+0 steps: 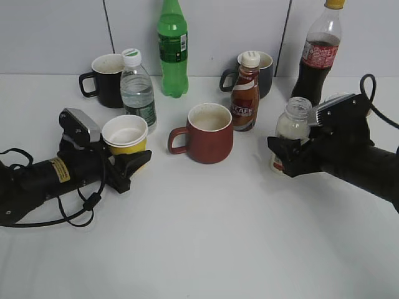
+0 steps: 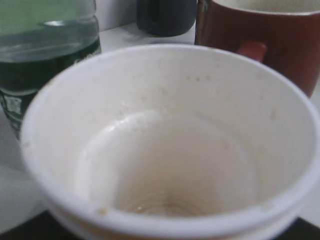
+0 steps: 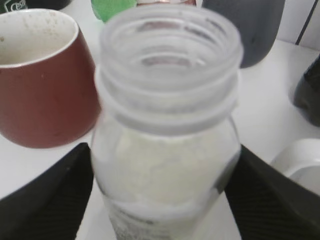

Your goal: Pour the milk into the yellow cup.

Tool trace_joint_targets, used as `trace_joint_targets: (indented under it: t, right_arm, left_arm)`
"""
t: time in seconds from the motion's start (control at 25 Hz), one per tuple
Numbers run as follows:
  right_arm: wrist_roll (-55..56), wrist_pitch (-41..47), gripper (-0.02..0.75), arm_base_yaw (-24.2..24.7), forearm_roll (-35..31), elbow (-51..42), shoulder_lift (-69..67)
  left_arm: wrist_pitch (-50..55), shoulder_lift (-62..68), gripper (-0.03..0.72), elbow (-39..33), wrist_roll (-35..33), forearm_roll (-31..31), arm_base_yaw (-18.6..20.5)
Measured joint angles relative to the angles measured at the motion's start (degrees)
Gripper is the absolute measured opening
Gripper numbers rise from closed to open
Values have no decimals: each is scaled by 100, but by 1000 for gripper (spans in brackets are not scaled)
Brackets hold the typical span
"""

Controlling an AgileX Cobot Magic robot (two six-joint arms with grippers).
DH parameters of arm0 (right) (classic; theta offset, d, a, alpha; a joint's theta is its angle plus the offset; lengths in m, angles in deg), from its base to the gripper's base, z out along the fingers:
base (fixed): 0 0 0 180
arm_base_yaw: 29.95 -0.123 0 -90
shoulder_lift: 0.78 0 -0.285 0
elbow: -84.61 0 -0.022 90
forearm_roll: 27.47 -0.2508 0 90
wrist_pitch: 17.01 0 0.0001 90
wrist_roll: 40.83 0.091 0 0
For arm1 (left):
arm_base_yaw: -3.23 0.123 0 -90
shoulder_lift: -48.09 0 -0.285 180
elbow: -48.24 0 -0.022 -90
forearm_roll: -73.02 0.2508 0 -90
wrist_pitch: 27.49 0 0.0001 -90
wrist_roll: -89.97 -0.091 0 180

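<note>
On the left of the white table (image 1: pixel 206 243), the left gripper (image 1: pixel 132 167) lies low with its black fingers spread around the base of the small tapered yellow paper cup (image 1: pixel 125 135); whether they actually press the cup cannot be told. The cup stands upright, and the left wrist view looks straight into its white inside (image 2: pixel 170 165), which holds no liquid that can be made out. Just behind it stands a clear water bottle with a white cap (image 1: pixel 136 87), and further back a black handled mug (image 1: pixel 105 79) and a tall green plastic bottle (image 1: pixel 173 48).

In the middle sits a dark-red mug with a handle (image 1: pixel 206 133), its pale interior showing. Beside it to the right is a brown coffee bottle with a cream cap (image 1: pixel 245 92), in front of a dark grey mug (image 1: pixel 265 73).

On the right, the small clear capless plastic bottle of milk (image 1: pixel 291 128) stands upright on the table between the black fingers of the right gripper (image 1: pixel 287 157). In the right wrist view the fingers (image 3: pixel 55 195) stand open on both sides of the bottle (image 3: pixel 165 150), with white liquid filling its lower body. A cola bottle with a yellow cap (image 1: pixel 318 53) rises behind it.
</note>
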Motion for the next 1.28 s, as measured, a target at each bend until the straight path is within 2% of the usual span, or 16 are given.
trace_joint_targets:
  t: [0.36, 0.8, 1.08, 1.28]
  right_arm:
    - [-50, 310, 593, 0, 86, 0, 0]
    - [-68, 514, 593, 0, -247, -249, 0]
    - [-297, -371, 593, 0, -1130, -777, 0]
    - [-336, -823, 593, 0, -1439, -944, 0]
  left_arm:
    - [0, 0, 437, 0, 0, 0, 0]
    - [0, 0, 437, 0, 0, 0, 0]
    - [0, 0, 437, 0, 0, 0, 0]
    - [0, 0, 437, 0, 0, 0, 0]
